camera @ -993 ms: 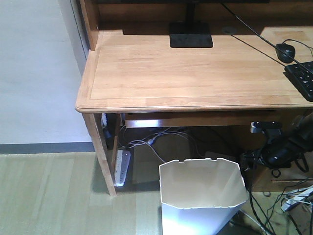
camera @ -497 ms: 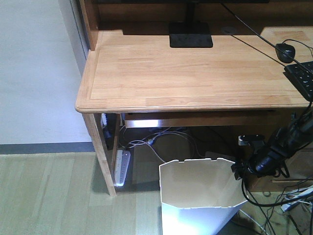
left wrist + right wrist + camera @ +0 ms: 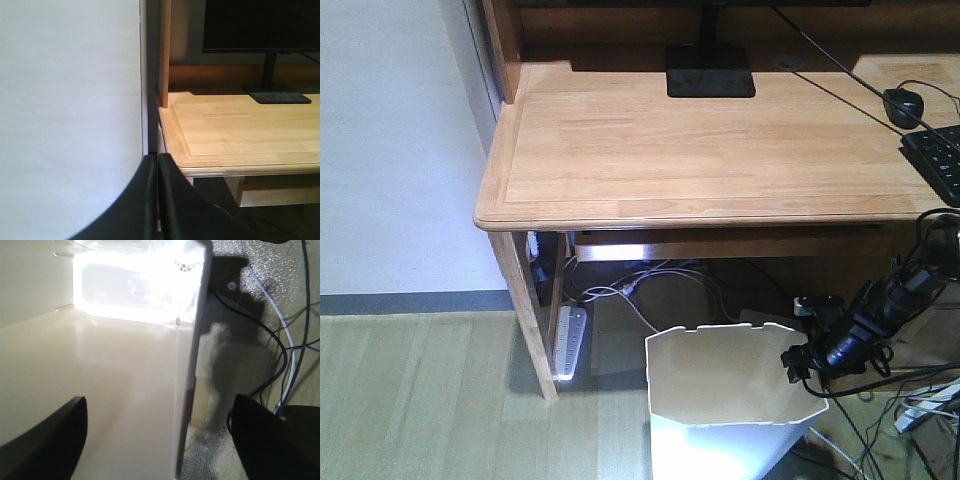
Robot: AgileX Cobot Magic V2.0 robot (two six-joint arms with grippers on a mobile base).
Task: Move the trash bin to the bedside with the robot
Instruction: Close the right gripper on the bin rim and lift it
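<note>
The white trash bin [image 3: 720, 385] stands on the floor under the front edge of the wooden desk. Its faceted rim is open upward. My right gripper [image 3: 802, 357] is open and hangs at the bin's right rim. In the right wrist view the right gripper [image 3: 160, 440] straddles the bin's thin right wall [image 3: 182, 390], with one finger [image 3: 50, 440] over the cream inside and the other finger [image 3: 270, 440] outside over the floor. My left gripper [image 3: 156, 165] is shut and empty, held up near the desk's left corner. The bed is out of view.
The light wooden desk [image 3: 700, 150] carries a monitor stand [image 3: 710, 72], a mouse [image 3: 903, 105] and a keyboard [image 3: 940, 160]. A power strip [image 3: 570, 340] and loose cables [image 3: 890, 420] lie under it. A white wall [image 3: 390, 150] is on the left.
My right arm has moved down and to the left, from beside the bin to its right rim. The bin and the left gripper have not moved.
</note>
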